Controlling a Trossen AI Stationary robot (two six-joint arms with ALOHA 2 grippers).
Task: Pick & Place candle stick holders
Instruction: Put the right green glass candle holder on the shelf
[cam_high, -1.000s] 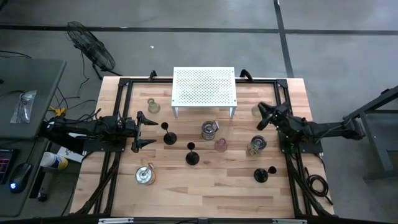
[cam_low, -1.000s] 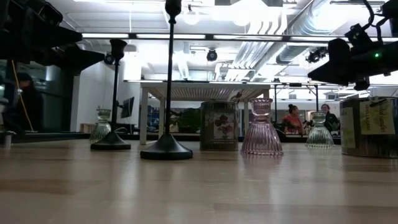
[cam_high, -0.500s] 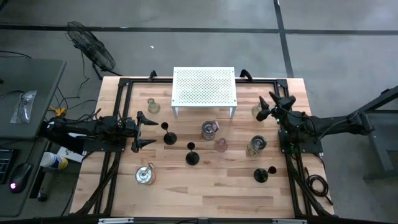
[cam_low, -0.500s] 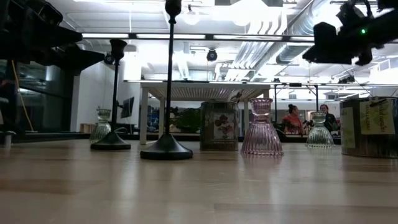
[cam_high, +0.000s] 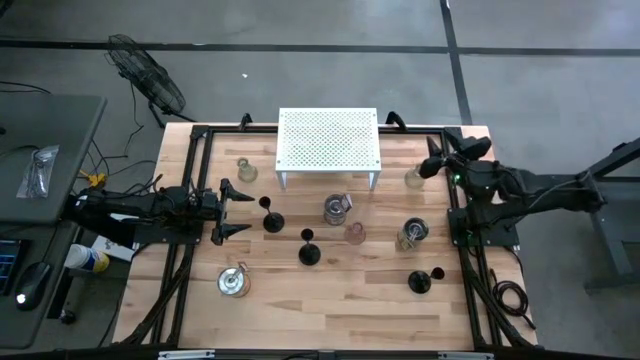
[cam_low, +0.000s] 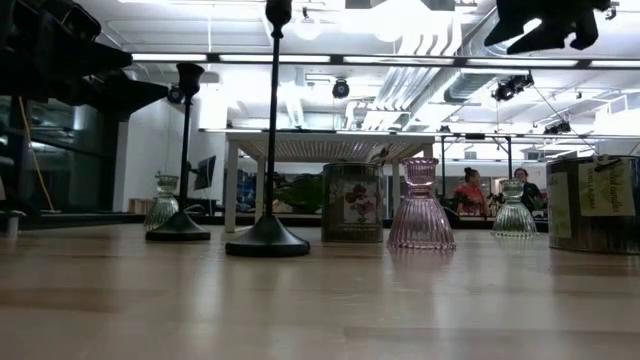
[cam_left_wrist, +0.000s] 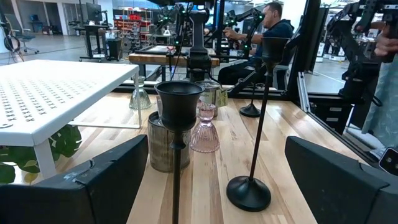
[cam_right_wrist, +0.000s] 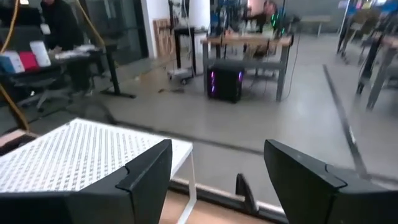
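both sets of jaws stand apart and hold nothing. the right gripper (cam_high: 433, 163) hangs raised over the far right corner of the table (cam_high: 330, 300), just beside a small clear-glass holder (cam_high: 414, 179) that stands on the wood near the right legs of the white perforated rack (cam_high: 329, 138). in the low view this gripper (cam_low: 540, 25) shows high up, well above the same clear holder (cam_low: 514, 212); its wrist view looks past its two dark fingers (cam_right_wrist: 146, 177) toward the rack top (cam_right_wrist: 81, 155) and the room floor beyond.

the left gripper (cam_high: 232, 210) waits raised at the left side of the table, its fingers spread wide, facing a black holder with round base and thin stem (cam_high: 271, 220). from its wrist that black cup (cam_left_wrist: 179, 104) stands right ahead, a second black stemmed holder (cam_left_wrist: 252, 186) just beyond to one side.

the other holders stand scattered and upright: a black one at the middle (cam_high: 309, 252), a pinkish ribbed glass one (cam_high: 354, 233) near it, a silvery jar-like one (cam_high: 337, 209) in front of the rack, another silvery one (cam_high: 412, 235) at the right, a third black one (cam_high: 419, 282) near the front right, a clear one (cam_high: 246, 171) left of the rack and a silvery one (cam_high: 234, 282) at the front left.

people sit in the room behind the table (cam_low: 468, 190).
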